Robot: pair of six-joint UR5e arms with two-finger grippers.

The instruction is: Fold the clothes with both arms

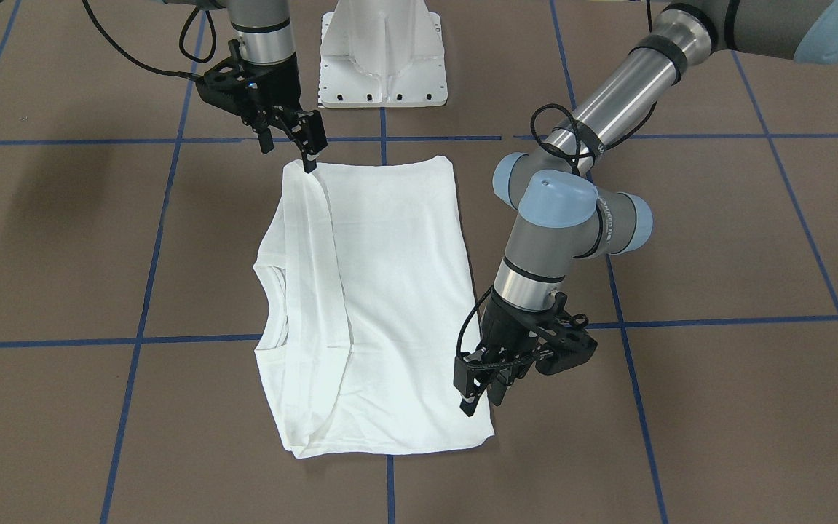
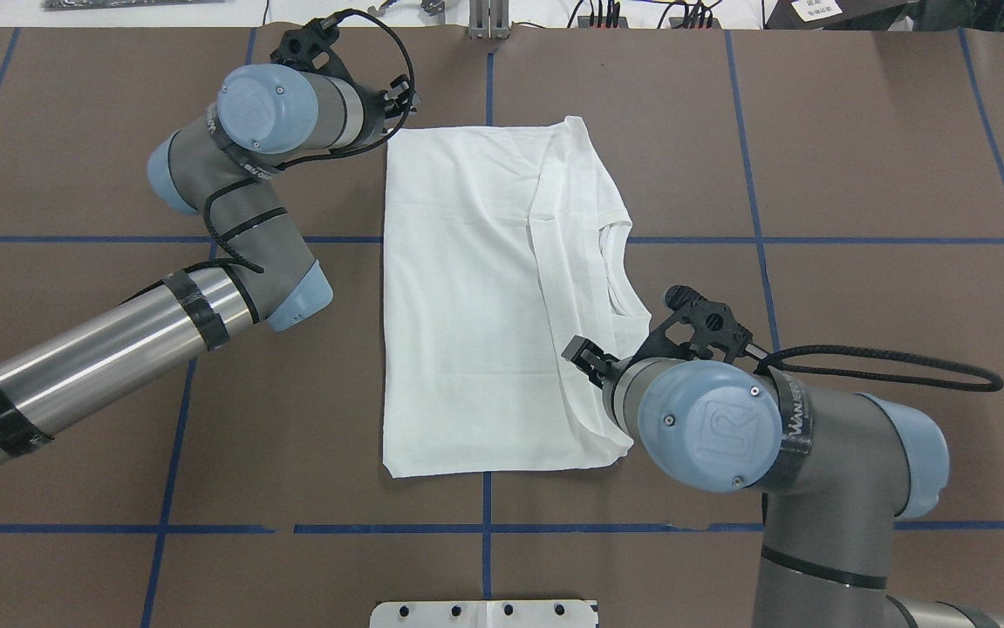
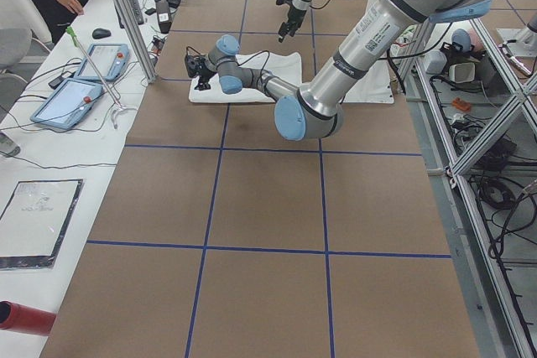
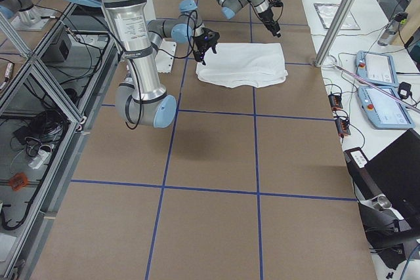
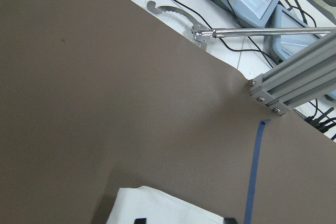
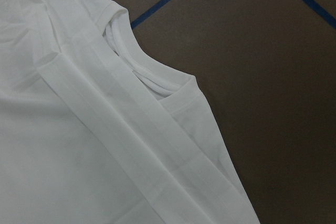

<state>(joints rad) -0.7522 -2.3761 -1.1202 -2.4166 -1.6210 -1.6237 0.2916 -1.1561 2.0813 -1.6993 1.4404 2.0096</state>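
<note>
T-shirt [image 2: 475,288], one item, lies flat mid-counter [image 2: 859,157], sleeves tucked in to make a rectangle. In the overhead view its long axis runs 12 to 6 o'clock, with the collar [image 6: 157,85] on the 3 o'clock edge.

Grippers, two. The left gripper [image 1: 483,404] is at the shirt's 11 o'clock corner, jaws parted above it, holding nothing. The right gripper [image 1: 288,156] hangs over the 5 o'clock corner, jaws likewise parted and empty (contact with the cloth cannot be confirmed).

Judgement: the grippers stand at diagonally opposite corners. A fold across the long axis would need both on one short edge.
</note>
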